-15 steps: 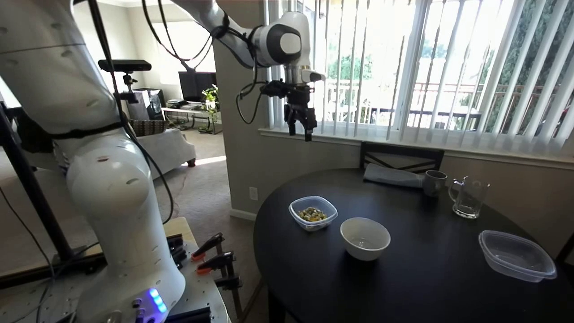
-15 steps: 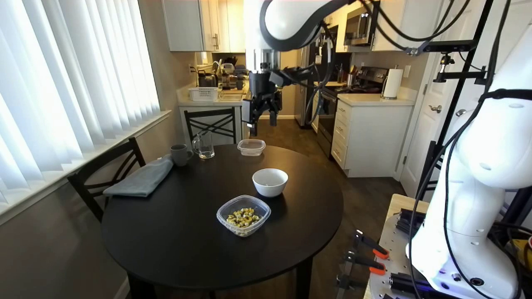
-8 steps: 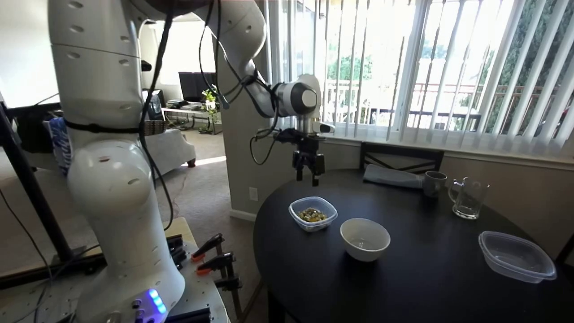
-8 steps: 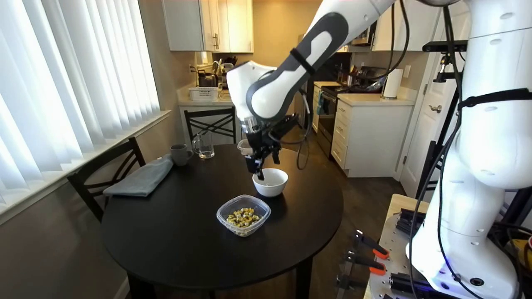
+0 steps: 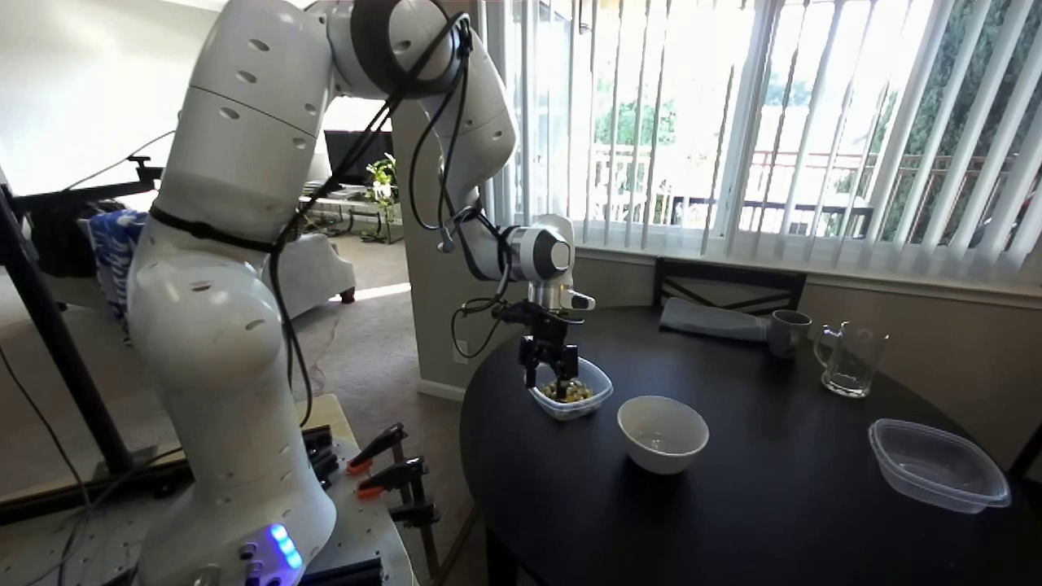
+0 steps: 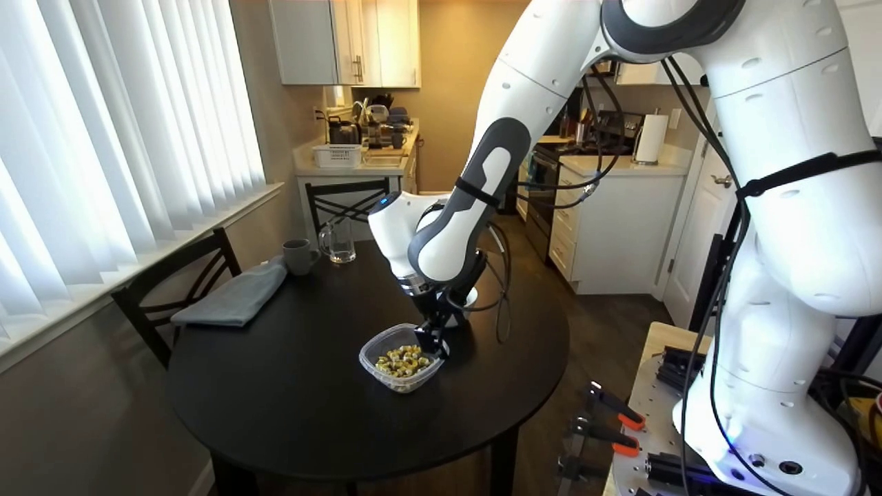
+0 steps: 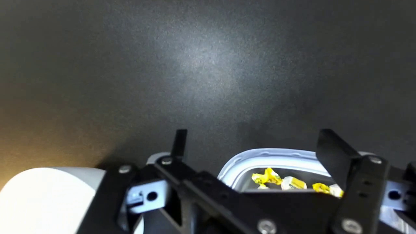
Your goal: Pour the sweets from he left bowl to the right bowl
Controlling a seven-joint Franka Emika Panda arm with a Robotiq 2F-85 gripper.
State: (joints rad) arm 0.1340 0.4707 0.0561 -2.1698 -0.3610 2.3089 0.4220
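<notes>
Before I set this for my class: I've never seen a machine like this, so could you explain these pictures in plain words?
The machine is a white robot arm ending in a black two-fingered gripper. The exterior pictures look in from two places outside it; the wrist picture is taken from the arm itself, looking down past the gripper. On the dark round table stand a clear bowl of wrapped sweets, a white bowl, a flat clear container, a grey mug, a glass mug and a folded cloth. The gripper's jaws stand apart at the clear bowl, and nothing looks held. Whether they touch it, I cannot tell.
</notes>
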